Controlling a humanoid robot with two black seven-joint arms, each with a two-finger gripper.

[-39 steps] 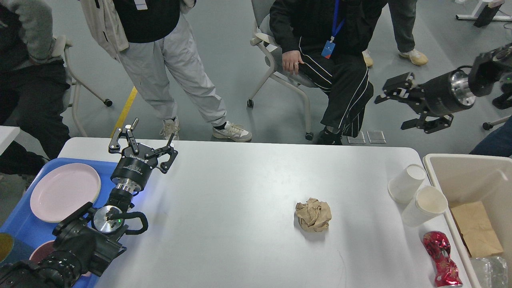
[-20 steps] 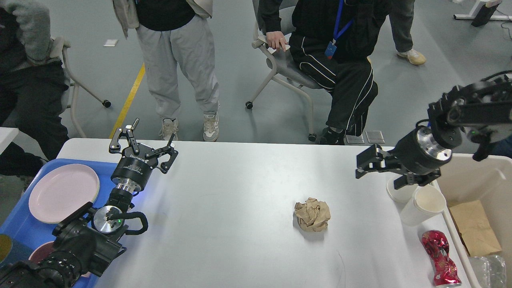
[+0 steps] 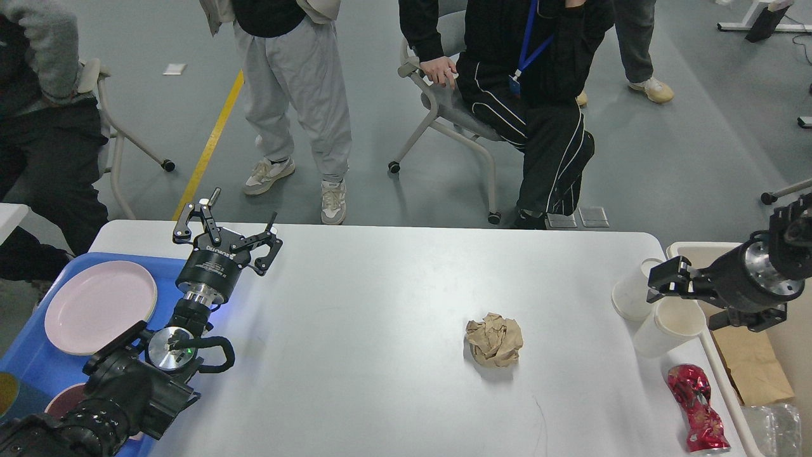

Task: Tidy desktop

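The white desktop (image 3: 355, 355) fills the lower view. On it lie a crumpled brown paper ball (image 3: 495, 339), two white paper cups standing upright and a crumpled red foil wrapper (image 3: 694, 409) at the right edge. My left gripper (image 3: 244, 204) is open and empty above the desktop's far left corner. My right gripper (image 3: 679, 297) looks open and empty. It hovers just over the two cups at the right end and partly hides them.
A beige bin (image 3: 685, 247) stands off the right edge, holding brown paper (image 3: 755, 368) and clear plastic (image 3: 777, 428). A blue tray (image 3: 32, 362) at the left holds a pink plate (image 3: 101, 308) and another dish. People and wheeled chairs stand beyond the far edge.
My right arm has swung down from high at the right, passed leftwards over the table's right end, and now sits over the two cups. My left arm has not moved.
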